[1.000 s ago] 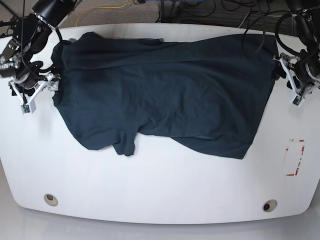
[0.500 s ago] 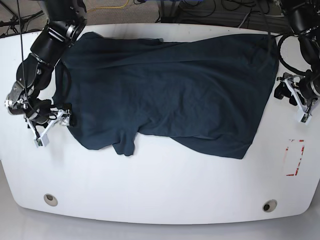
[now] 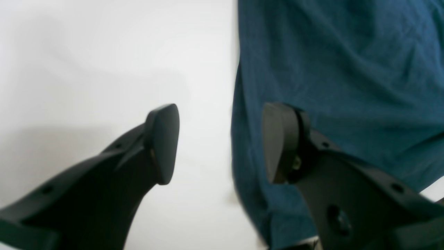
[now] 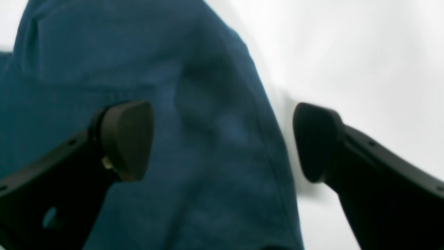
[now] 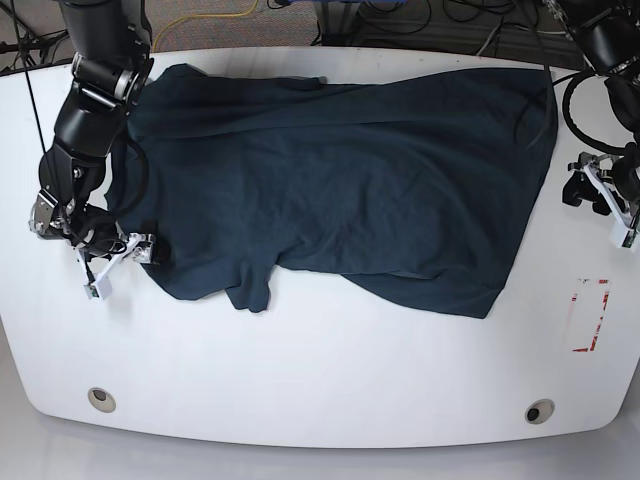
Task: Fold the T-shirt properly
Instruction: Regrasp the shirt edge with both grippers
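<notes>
**Non-task items in view**

White table [image 5: 320, 380] with rounded corners fills the base view. Two round grommet holes near its front edge: one front-left [image 5: 100, 399], one front-right [image 5: 539, 411]. Red-and-white marker patch [image 5: 589, 315] on the right side. Yellow cable [image 5: 215, 17] and dark cables [image 5: 420, 20] on the floor behind.

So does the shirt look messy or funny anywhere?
Yes. The T-shirt lies crooked and wrinkly on the table. Its bottom edge is uneven: one flap sticks out, and a slanted layer hangs lower.
</notes>
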Controlling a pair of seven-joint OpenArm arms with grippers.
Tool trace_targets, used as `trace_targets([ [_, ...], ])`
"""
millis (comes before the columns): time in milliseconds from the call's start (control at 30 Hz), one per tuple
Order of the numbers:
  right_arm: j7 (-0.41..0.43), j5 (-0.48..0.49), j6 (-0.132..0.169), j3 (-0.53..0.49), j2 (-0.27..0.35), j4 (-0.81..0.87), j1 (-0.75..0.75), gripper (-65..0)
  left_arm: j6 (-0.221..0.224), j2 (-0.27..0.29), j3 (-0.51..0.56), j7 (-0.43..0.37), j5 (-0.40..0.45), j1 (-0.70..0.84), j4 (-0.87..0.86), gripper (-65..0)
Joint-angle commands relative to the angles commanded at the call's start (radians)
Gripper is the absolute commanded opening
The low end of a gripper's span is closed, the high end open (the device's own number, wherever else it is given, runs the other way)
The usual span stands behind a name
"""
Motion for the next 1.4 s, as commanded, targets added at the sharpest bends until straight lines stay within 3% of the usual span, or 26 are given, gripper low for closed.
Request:
trace_targets([
  [233,0.074,0.0,0.0,0.0,0.002,-0.081,-0.002,-4.9,0.0,0.0,0.002,0.0,0.0,-0.003,-0.002,-30.6],
  [500,0.029,0.006,0.0,0.0,-0.032,-0.091,-0.003,-18.2,0.0,0.002,0.002,0.0,0.006,-0.02,-0.003,-30.6],
  [767,0.015,0.002,0.0,0.0,-0.052,-0.058,-0.005,-18.2,0.0,0.003,0.002,0.0,0.009,-0.109,-0.006,-30.0],
  [833,0.012,0.002,0.0,0.0,-0.052,-0.058,-0.005,-21.1,0.0,0.006,0.003,0.0,0.009,-0.137,-0.012,-29.9],
  [933,0.014,0.002,0.0,0.0,-0.052,-0.058,-0.005,-32.0,0.0,0.008,0.02,0.0,0.009,-0.201,-0.077,-29.7],
  [1000,0.014,0.002,0.0,0.0,-0.052,-0.058,-0.003,-43.6,0.0,0.008,0.06,-0.021,0.009,-0.261,-0.166,-27.1],
  [1133,0.014,0.002,0.0,0.0,-0.052,-0.058,-0.003,-59.1,0.0,0.006,0.138,-0.108,0.041,-0.308,-0.299,-22.6],
  [1233,0.014,0.002,0.0,0.0,-0.052,-0.058,-0.003,-63.7,0.0,0.006,0.183,-0.18,0.064,-0.33,-0.367,-21.0],
  [1400,0.012,0.002,0.0,0.0,-0.052,-0.058,-0.005,-63.9,0.008,0.006,0.298,-0.318,0.074,-0.379,-0.522,-19.7],
])
